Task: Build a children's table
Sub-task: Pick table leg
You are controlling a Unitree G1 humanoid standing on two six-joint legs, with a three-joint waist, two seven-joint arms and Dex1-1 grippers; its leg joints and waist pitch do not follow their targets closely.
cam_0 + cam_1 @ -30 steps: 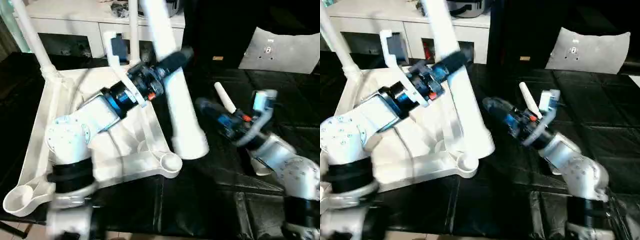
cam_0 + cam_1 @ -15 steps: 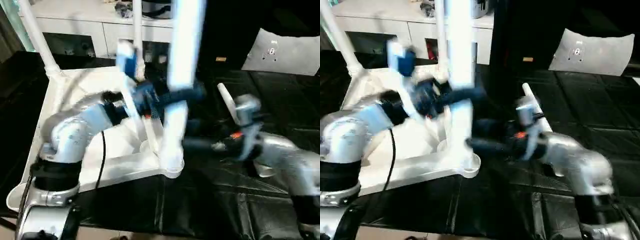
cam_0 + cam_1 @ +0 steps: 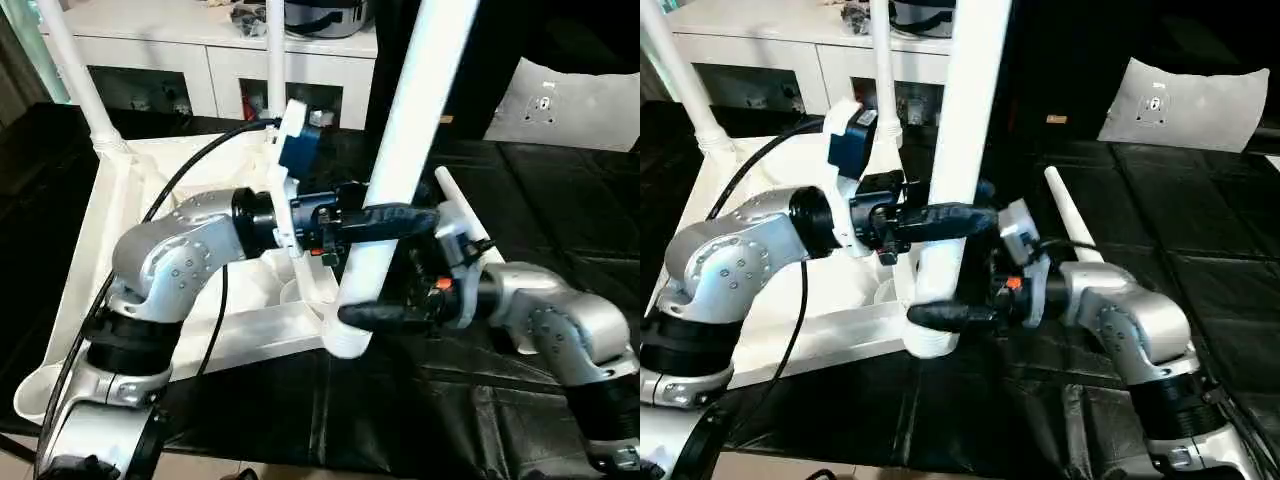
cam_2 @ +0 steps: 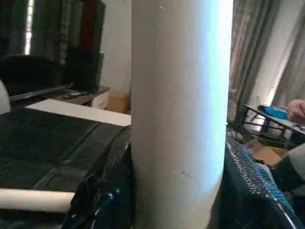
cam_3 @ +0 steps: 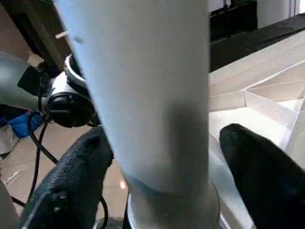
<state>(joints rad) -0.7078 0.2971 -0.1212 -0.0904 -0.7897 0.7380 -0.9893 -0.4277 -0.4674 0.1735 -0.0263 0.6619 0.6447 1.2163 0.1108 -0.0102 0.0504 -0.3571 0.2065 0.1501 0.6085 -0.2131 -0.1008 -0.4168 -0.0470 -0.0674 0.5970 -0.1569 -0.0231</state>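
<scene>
Over the near right corner of the upturned white plastic tabletop (image 3: 110,230), with its ribbed underside facing up, a long round white plastic leg (image 3: 400,160) stands nearly upright, its wide foot above the corner socket. Step in hand, as I judge: seating this leg. Left claw (image 3: 385,220) grips the shaft partway up. Right claw (image 3: 950,315) straddles the leg near its base, fingers spread, contact not clear. Two legs (image 3: 75,85) are already fitted at the far corners; one spare lies on the black worktop (image 3: 560,200). Next move calls for closing the right claw on the leg.
</scene>
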